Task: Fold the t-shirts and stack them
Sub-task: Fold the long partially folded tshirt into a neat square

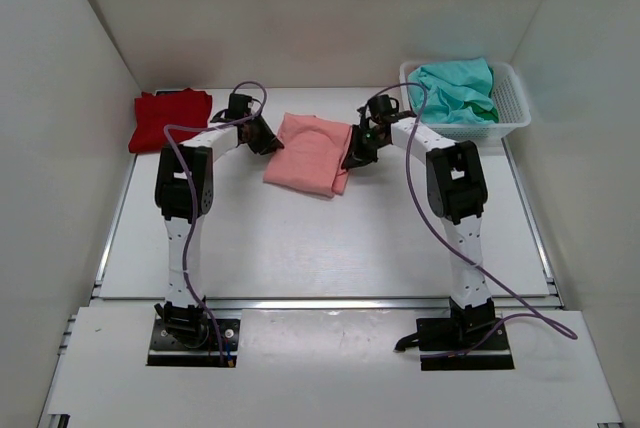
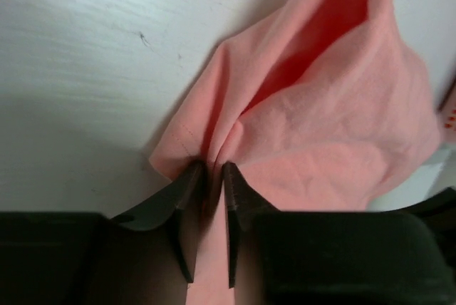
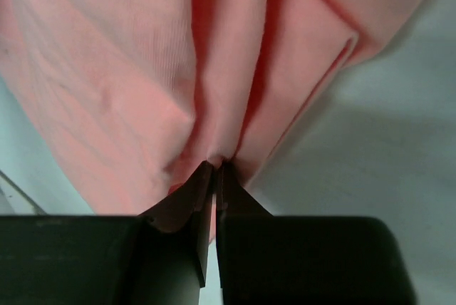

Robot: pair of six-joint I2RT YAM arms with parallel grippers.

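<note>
The salmon-pink t-shirt (image 1: 308, 153) lies partly folded at the table's back middle. My left gripper (image 1: 268, 138) is shut on its left edge; in the left wrist view the cloth (image 2: 320, 112) bunches between the gripper (image 2: 211, 169). My right gripper (image 1: 352, 156) is shut on its right edge; in the right wrist view the cloth (image 3: 142, 70) is pinched at the gripper (image 3: 216, 166). The deep red t-shirt (image 1: 170, 118) lies folded at the back left. The teal-green t-shirt (image 1: 455, 91) is crumpled in the basket.
A white lattice basket (image 1: 514, 98) stands at the back right corner. White walls enclose the table (image 1: 320, 248) on three sides. Purple cables run along both arms.
</note>
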